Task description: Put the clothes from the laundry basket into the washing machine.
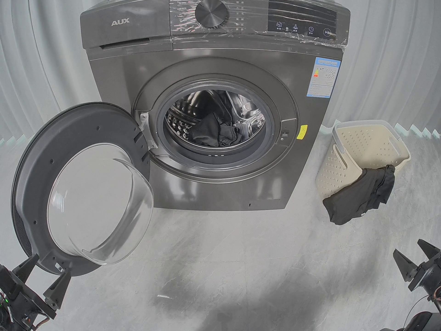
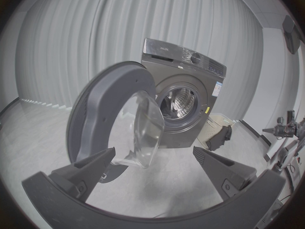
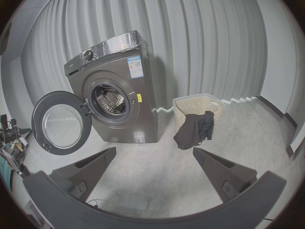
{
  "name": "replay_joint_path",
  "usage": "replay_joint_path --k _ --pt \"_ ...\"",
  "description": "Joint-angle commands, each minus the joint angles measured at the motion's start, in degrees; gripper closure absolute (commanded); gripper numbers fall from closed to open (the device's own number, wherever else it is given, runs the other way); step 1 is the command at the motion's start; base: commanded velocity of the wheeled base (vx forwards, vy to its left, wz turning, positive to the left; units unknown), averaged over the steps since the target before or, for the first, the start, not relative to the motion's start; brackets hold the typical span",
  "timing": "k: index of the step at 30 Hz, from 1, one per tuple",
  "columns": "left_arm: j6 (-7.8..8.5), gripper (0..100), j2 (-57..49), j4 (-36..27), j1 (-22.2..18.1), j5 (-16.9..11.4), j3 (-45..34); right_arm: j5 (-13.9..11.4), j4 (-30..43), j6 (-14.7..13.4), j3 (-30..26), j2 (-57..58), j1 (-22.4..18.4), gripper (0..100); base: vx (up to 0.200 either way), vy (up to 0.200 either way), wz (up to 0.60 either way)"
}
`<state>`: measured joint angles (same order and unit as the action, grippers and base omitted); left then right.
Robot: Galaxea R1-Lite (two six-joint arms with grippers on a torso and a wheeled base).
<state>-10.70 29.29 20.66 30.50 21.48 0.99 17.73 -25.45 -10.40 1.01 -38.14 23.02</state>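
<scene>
My left gripper (image 1: 48,270) and right gripper (image 1: 409,249) both stood spread, low before the washing machine (image 1: 216,180).

Head view: a dark garment (image 1: 213,132) lay in the drum, with the door (image 1: 78,185) swung wide. A second garment (image 1: 360,198) hung over the laundry basket (image 1: 367,139) rim. Left wrist view: my fingers (image 2: 95,163) were apart, close to the door. Right wrist view: my fingers (image 3: 95,163) were apart, facing the basket.

We see a maker's logo (image 1: 120,22) in pale letters on the drawer front of the washing machine (image 1: 119,77). A blue-and-white label (image 1: 323,77) with a coloured scale and a square code sits on the machine's front, upper right; its print is too small for us to read. A yellow sticker (image 1: 302,132) beside the door opening perhaps bears a mark. Small characters flank the dial (image 1: 211,13), and white icons line the control panel (image 1: 301,24).
</scene>
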Motion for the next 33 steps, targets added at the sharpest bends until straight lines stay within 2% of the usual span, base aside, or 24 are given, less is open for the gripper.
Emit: replay_joint_path --k 1,3,5,6,8,9,10,12,14,16,21,22,24,27,29,31,32,33 --pt "0.16 0 -10.2 -4.8 -7.3 -1.7 -1.0 -3.4 8.8 1.6 -1.0 15.1 -6.5 0 0.000 -0.200 0.00" --pt "0.42 0 -12.1 -7.2 -9.1 -2.7 -1.0 -6.5 14.0 4.3 -1.0 20.7 -9.1 0 0.000 -0.200 0.00" --pt "0.51 0 -14.1 -8.9 -10.7 -3.9 -1.0 -10.1 17.1 8.2 -1.0 25.8 -11.7 0 0.000 -0.200 0.00" --pt "0.77 0 -15.0 -9.3 -12.0 -4.8 -1.0 -13.0 18.5 9.6 -1.0 28.7 -13.1 0 0.000 -0.200 0.00" --pt "0.86 0 -16.4 -10.5 -14.3 -6.2 -1.0 -16.0 20.4 10.3 -1.0 31.4 -15.4 0 0.000 -0.200 0.00" --pt "0.86 0 -16.4 -10.5 -14.3 -6.2 -1.0 -16.0 20.4 10.3 -1.0 31.4 -15.4 0 0.000 -0.200 0.00" --pt "1.47 0 -18.7 -12.3 -16.5 -8.6 -1.0 -18.2 22.9 10.4 -0.7 32.9 -18.2 0 0.000 -0.200 0.00" --pt "2.53 0 -20.2 -13.2 -17.8 -12.0 -1.0 -19.5 24.0 10.3 -0.2 34.2 -20.5 0 0.000 -0.200 0.00" --pt "2.79 0 -20.5 -13.7 -18.2 -14.1 -1.0 -20.4 24.2 10.2 -0.2 35.2 -22.0 0 0.000 -0.200 0.00" --pt "2.97 0 -20.7 -13.9 -18.7 -15.0 -1.0 -21.1 24.1 10.0 -0.1 36.3 -23.5 0 0.000 -0.200 0.00" --pt "4.29 0 -22.0 -14.2 -23.9 -15.4 -1.0 -20.0 24.1 10.7 -0.4 37.6 -23.4 0 0.000 -0.120 0.00" --pt "5.96 0 -23.6 -14.7 -27.6 -16.5 -1.0 -18.5 24.2 12.2 -1.0 37.6 -23.4 0 0.000 0.000 0.00" --pt "7.72 0 -26.0 -15.7 -30.5 -19.1 -0.9 -18.3 24.3 12.5 -1.0 37.7 -23.4 0 0.000 0.000 0.00" --pt "7.10 0 -28.9 -16.7 -30.9 -24.5 -0.9 -18.5 25.9 11.3 -0.9 38.0 -23.2 0 0.000 0.000 0.00" --pt "6.66 0 -29.1 -16.7 -30.9 -24.6 -0.9 -17.7 25.6 9.6 -1.0 37.9 -23.2 0 0.000 0.000 0.00" --pt "7.45 0 -29.3 -16.8 -30.9 -24.6 -0.9 -17.1 25.5 9.3 -1.0 37.9 -23.3 0 0.000 0.000 0.00" --pt "8.77 0 -29.3 -17.2 -30.9 -24.1 -0.9 -17.5 25.7 10.2 -0.9 37.9 -23.2 0 0.000 0.000 0.00" --pt "8.77 0 -29.3 -17.2 -30.9 -24.1 -0.9 -17.5 25.7 10.2 -0.9 37.9 -23.2 0 0.000 0.000 0.00"
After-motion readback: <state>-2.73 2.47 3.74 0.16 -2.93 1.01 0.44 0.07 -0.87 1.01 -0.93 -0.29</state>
